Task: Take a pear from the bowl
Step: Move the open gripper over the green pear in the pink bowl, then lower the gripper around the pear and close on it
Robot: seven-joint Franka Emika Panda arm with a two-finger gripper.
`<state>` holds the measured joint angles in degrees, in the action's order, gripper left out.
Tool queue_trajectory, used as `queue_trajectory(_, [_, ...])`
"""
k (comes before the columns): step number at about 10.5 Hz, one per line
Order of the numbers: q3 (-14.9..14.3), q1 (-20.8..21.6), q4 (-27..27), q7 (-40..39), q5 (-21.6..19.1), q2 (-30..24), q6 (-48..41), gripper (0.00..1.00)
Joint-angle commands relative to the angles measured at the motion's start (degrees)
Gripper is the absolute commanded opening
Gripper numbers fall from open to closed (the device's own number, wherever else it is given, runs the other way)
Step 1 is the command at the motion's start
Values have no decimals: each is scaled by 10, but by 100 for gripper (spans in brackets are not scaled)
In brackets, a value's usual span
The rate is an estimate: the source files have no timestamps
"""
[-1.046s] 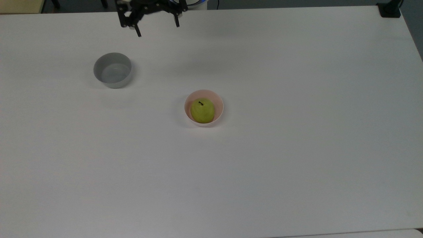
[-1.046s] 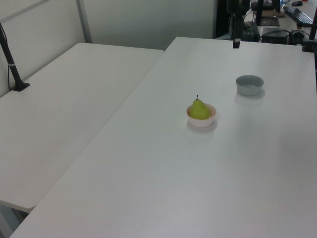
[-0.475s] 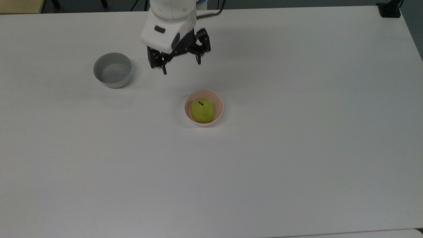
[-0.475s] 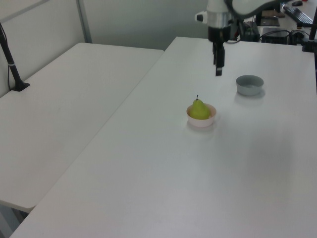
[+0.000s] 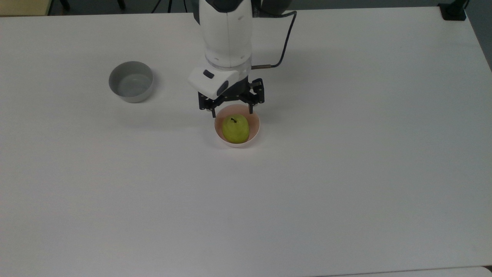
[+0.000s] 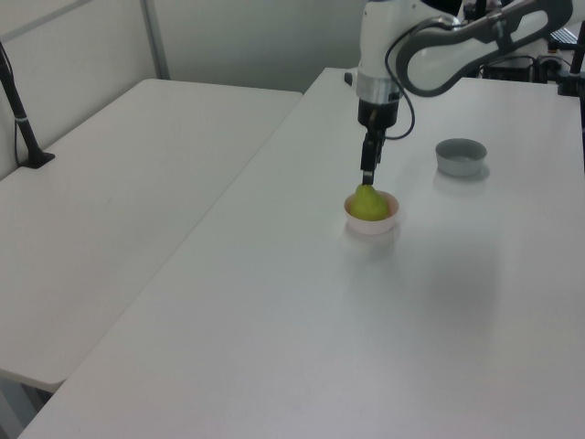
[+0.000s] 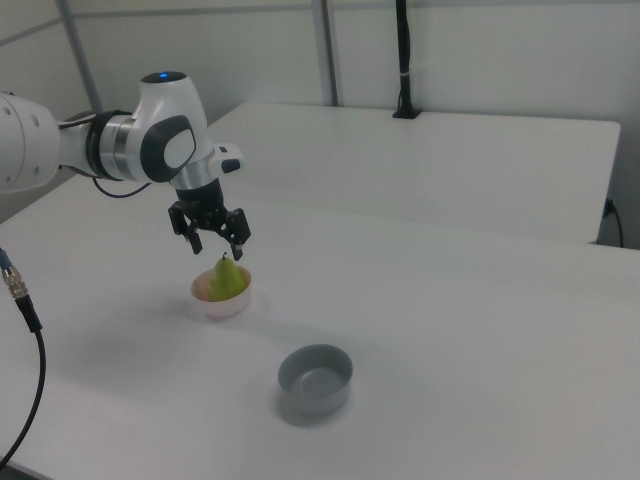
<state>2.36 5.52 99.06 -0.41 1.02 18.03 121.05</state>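
A yellow-green pear (image 5: pixel 235 129) with a short dark stem sits upright in the pale pink bowl (image 5: pixel 236 144) near the middle of the white table. The gripper (image 5: pixel 232 111) hangs open just above the bowl's far rim in the top view, one finger on either side of the pear's line. From the left view, the gripper (image 6: pixel 367 176) points straight down right over the pear (image 6: pixel 368 205) in the bowl (image 6: pixel 373 225). The right view has the open gripper (image 7: pixel 219 248) a little above the pear (image 7: pixel 228 278) and bowl (image 7: pixel 222 304), not touching them.
An empty grey bowl (image 5: pixel 131 81) stands to the top view's left of the arm. A second white table (image 6: pixel 137 183) adjoins, with a black post (image 6: pixel 23 119). A black cable (image 7: pixel 20 300) hangs at the right view's left edge.
The arm has swept from the table's far edge, past the grey bowl, down to just above the pink bowl. The gripper has stayed open; pear and bowls have not moved.
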Motion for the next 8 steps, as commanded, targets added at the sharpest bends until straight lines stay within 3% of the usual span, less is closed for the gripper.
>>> queue_trajectory(1, [6,5,18,47,5,18,50,95])
queue_trajectory(8, [6,5,31,40,26,39,74,97])
